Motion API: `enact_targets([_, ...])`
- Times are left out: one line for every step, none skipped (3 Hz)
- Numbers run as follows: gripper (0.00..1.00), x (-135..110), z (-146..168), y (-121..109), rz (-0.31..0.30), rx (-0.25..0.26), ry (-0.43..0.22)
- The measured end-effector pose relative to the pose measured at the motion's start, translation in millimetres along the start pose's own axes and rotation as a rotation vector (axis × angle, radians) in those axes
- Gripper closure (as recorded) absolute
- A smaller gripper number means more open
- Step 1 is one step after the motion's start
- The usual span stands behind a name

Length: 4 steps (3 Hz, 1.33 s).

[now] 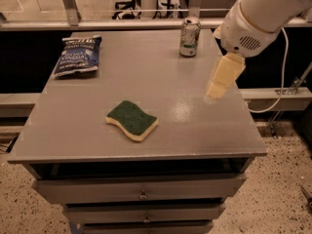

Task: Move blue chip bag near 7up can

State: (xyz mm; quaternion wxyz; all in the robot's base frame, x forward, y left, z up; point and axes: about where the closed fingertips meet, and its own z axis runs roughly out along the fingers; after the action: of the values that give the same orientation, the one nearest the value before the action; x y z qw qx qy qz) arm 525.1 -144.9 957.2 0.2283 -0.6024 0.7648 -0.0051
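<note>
The blue chip bag (78, 55) lies flat at the far left of the grey table top (146, 77), dark navy with white lettering. The 7up can (189, 37) stands upright near the far edge, right of centre. My gripper (216, 90) hangs on the white arm (263, 13) above the right part of the table, in front of and to the right of the can, far from the bag. It holds nothing that I can see.
A green-and-yellow sponge (132, 120) lies near the table's front middle. The table is a drawer cabinet (141, 195) with its front edge close to me. A rail (146, 24) runs behind the table. A cable (280, 72) hangs at the right.
</note>
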Motion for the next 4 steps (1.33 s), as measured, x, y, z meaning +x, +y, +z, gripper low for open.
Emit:
enact_targets([0.00, -56, 36, -28, 0.031, 0.019, -0.100])
enact_targets([0.00, -62, 37, -29, 0.028, 0.021, -0.113])
enact_targets([0.00, -76, 39, -32, 0.021, 0.025, -0.150])
enact_targets([0.00, -121, 61, -45, 0.029, 0.013, -0.259])
